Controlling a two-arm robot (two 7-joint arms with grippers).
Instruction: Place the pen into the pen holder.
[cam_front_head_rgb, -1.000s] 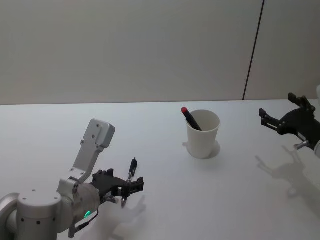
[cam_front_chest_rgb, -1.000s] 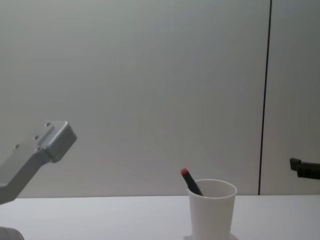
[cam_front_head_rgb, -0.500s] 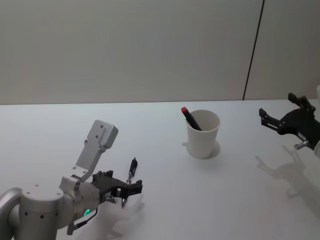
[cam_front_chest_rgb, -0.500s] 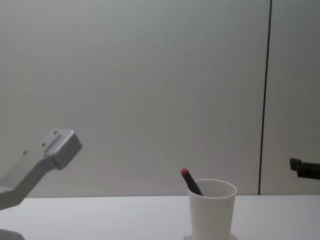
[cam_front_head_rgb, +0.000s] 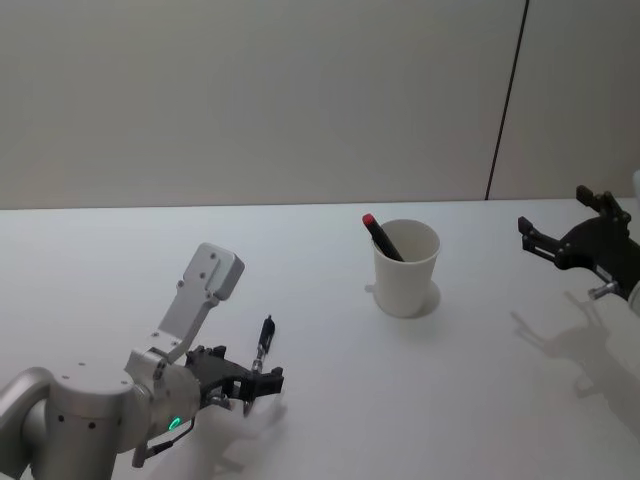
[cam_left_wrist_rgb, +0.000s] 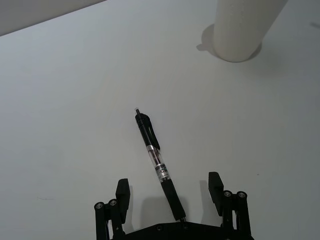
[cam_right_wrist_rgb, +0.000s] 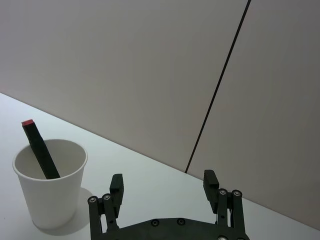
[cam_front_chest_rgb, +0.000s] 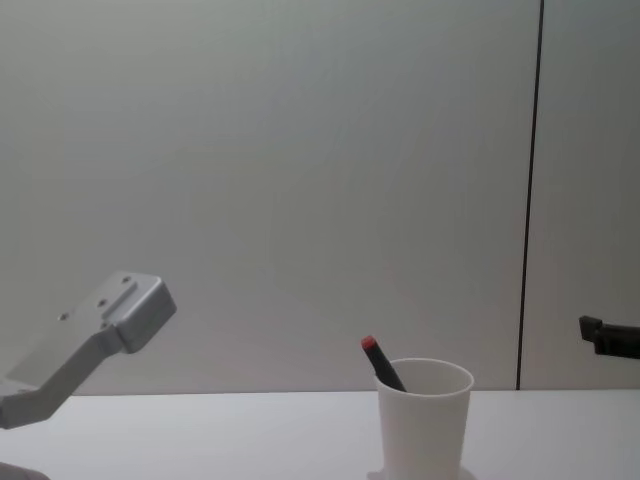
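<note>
A black pen (cam_front_head_rgb: 264, 341) lies flat on the white table (cam_front_head_rgb: 330, 400), left of the middle. My left gripper (cam_front_head_rgb: 254, 386) is low over the pen's near end and open. In the left wrist view its fingers straddle the pen (cam_left_wrist_rgb: 156, 162), one on each side, without touching it. The pen holder (cam_front_head_rgb: 405, 270) is a white paper cup standing upright farther back and to the right. A black marker with a red cap (cam_front_head_rgb: 379, 235) leans inside it. My right gripper (cam_front_head_rgb: 558, 214) hangs open above the table at the far right, well apart from the pen holder (cam_right_wrist_rgb: 49, 185).
A grey wall (cam_front_head_rgb: 250, 100) with a dark vertical seam (cam_front_head_rgb: 505, 100) runs behind the table's far edge. Bare table surface lies between the pen and the cup (cam_left_wrist_rgb: 243, 27).
My left arm has sunk lower and edged forward, bringing the open gripper down around the pen's near end. The pen, cup and right arm have not moved.
</note>
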